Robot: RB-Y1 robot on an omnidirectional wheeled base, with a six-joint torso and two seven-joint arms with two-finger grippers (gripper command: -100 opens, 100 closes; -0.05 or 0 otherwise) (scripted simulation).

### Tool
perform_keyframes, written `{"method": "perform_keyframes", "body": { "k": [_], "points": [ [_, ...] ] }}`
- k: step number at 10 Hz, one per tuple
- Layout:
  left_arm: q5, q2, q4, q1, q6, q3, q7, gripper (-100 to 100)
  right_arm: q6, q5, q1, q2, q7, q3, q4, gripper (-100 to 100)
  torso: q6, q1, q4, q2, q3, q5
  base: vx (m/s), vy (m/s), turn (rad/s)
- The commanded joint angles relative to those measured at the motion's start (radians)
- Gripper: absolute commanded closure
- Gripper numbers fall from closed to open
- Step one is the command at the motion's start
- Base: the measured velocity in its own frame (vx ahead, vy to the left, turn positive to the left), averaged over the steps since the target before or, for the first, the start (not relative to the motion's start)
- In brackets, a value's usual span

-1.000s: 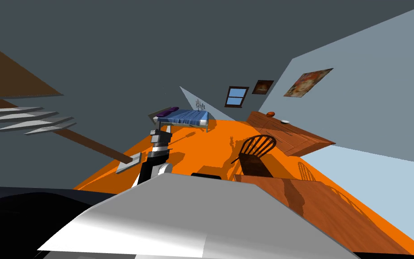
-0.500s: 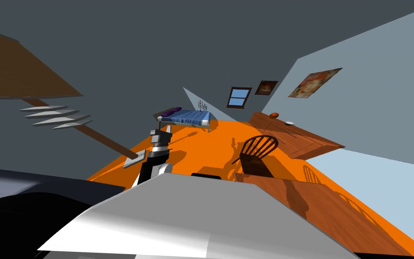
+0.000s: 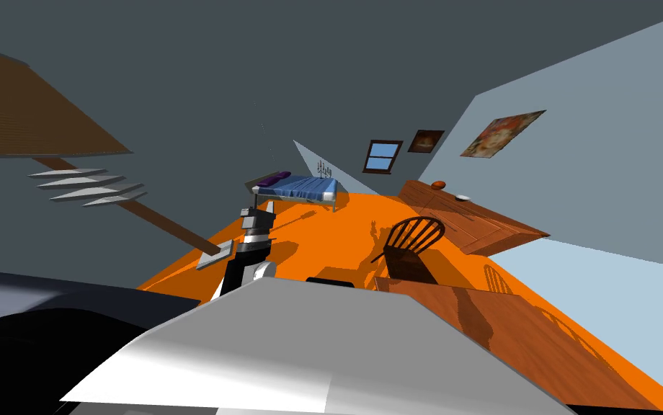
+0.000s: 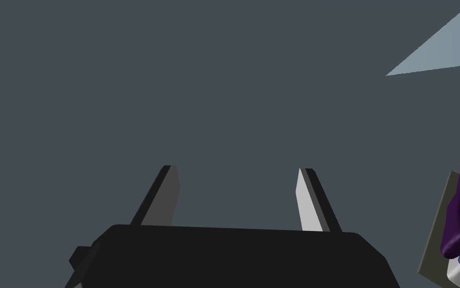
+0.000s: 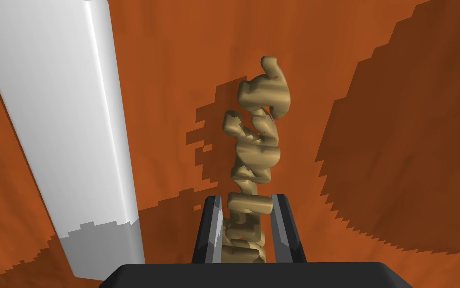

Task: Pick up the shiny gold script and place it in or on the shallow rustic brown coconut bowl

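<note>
The gold script (image 5: pixel 256 150), a knobbly tan-gold piece, stands on a red-brown wooden surface (image 5: pixel 374 75) and casts a shadow on it. My right gripper (image 5: pixel 247 197) is shut on its near end, both fingers pressing its sides. My left gripper (image 4: pixel 237 169) is open with nothing between its fingers; in the head view it is raised in front of me (image 3: pixel 259 211). A small brown rounded thing (image 3: pixel 437 184), perhaps the bowl, sits on the far wooden table (image 3: pixel 481 223).
A long white block (image 5: pixel 64 125) lies close beside the script. A dark spindle-back chair (image 3: pixel 411 245) stands on the orange floor between the near wooden table (image 3: pixel 532 338) and the far one. A small white dish (image 3: pixel 462 197) sits on the far table. A blue bed (image 3: pixel 301 189) is farther off.
The head view has shifted a little to the left, my own move. The right gripper's fingers have come in onto the script. The left arm holds its place.
</note>
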Motion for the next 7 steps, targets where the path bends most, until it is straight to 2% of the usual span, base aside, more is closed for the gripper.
{"method": "perform_keyframes", "body": {
  "k": [1,4,5,6,7],
  "points": [
    [0.000,0.000,0.000,0.000,0.000,0.000,0.000,0,0.007,0.001,0.005,-0.005,-0.006,0.002,-0.013,100,0.000,0.000,0.000,0.000,0.000,0.000,0.012,-0.001,-0.083],
    [0.000,0.000,0.000,0.000,0.000,0.000,0.000,0,-0.024,0.010,0.055,-0.070,0.034,-0.033,-0.076,100,0.000,0.003,-0.001,-0.006,-0.003,0.001,0.106,0.019,-0.246],
    [0.000,0.000,0.000,0.000,0.000,0.000,0.000,0,-0.010,0.008,0.048,-0.058,0.018,-0.023,-0.072,100,0.001,0.003,-0.002,-0.007,-0.004,0.002,0.051,0.012,-0.063],
    [0.000,0.000,0.000,0.000,0.000,0.000,0.000,0,-0.012,0.009,0.050,-0.060,0.020,-0.024,-0.073,0,-0.001,0.002,-0.001,-0.004,-0.003,0.001,0.008,0.004,0.010],
    [0.000,0.000,0.000,0.000,0.000,0.000,0.000,0,-0.020,0.002,0.044,-0.089,0.025,-0.027,-0.068,100,-0.001,0.001,0.000,-0.002,-0.001,0.001,0.061,0.060,-0.060]
  ]
}}
